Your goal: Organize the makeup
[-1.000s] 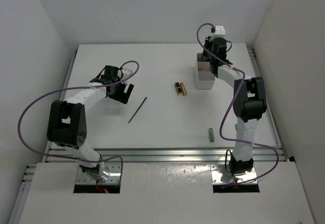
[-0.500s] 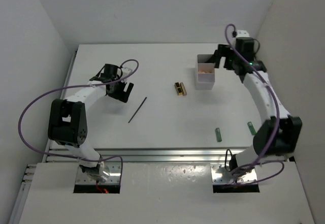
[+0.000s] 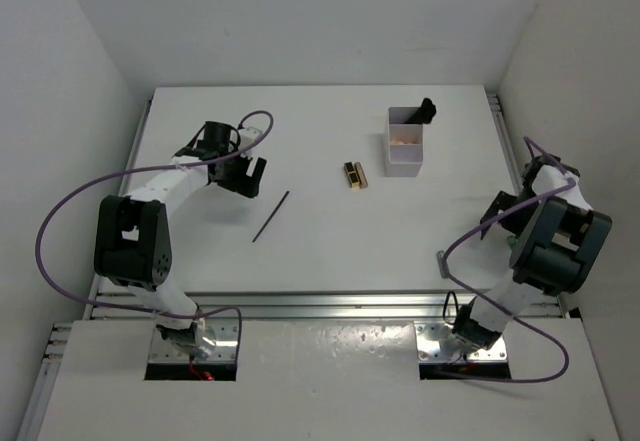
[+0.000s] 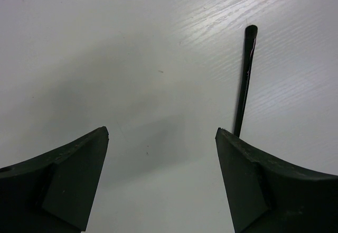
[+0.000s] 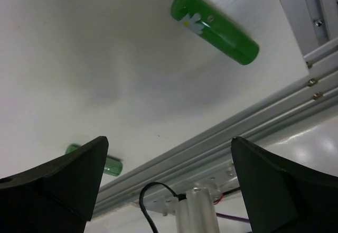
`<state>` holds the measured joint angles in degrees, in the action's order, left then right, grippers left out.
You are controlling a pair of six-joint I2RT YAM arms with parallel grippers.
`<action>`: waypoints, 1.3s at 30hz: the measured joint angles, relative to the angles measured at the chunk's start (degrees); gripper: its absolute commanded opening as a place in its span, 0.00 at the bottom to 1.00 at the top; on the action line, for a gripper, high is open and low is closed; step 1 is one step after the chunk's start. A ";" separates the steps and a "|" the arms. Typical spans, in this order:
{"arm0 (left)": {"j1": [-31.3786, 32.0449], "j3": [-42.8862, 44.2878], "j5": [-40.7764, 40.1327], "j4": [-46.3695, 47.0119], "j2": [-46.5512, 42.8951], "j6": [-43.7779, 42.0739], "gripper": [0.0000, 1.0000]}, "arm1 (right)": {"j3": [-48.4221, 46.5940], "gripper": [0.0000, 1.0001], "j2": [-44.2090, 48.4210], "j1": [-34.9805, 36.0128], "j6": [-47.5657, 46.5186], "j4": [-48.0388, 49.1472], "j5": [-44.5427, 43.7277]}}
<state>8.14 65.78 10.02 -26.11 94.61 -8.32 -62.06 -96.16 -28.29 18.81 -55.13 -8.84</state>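
While both wide, left hand [image 4: 161, 132] and right hand [image 5: 169, 140] over white table [image 3: 320, 131]; pale walls [image 3: 300, 21]

two slim robot arms, left arm [image 3: 165, 187] and right arm [image 3: 549, 248], white tubular links, chunky black joint housings, long looping purple cables [image 3: 40, 246], matte black wedge-shaped fingers [image 4: 66, 183], silver base plates [image 3: 226, 337] at near edge

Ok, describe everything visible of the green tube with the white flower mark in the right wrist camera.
The glossy bright green plastic tube is a short cylinder with rounded ends and a white daisy-like mark near its upper-left end. It lies on its side, slanted, on the white table, close to the metal rail at the edge. Only the table touches it; the right claw is open and apart from it.
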 measured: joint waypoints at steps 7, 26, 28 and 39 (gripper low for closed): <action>0.13 0.00 0.28 -0.66 -0.46 0.02 0.89 | -0.28 0.95 -4.33 -8.00 -2.23 4.44 4.83; 3.58 0.00 -0.02 -1.99 -1.29 -0.90 0.89 | -6.64 0.97 -6.56 -2.97 -12.48 14.91 -3.50; 3.58 0.00 -0.17 -2.01 -1.29 -0.90 0.89 | -6.67 0.94 -6.43 -2.97 -12.52 15.43 -4.20; 3.58 0.00 -0.39 -2.12 -1.29 -1.14 0.89 | 1.33 0.99 1.60 -3.06 8.55 17.73 -6.60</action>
<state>11.73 65.78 9.63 -28.23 93.32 -9.45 -60.73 -94.56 -31.35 27.35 -37.41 -15.44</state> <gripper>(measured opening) 0.885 0.978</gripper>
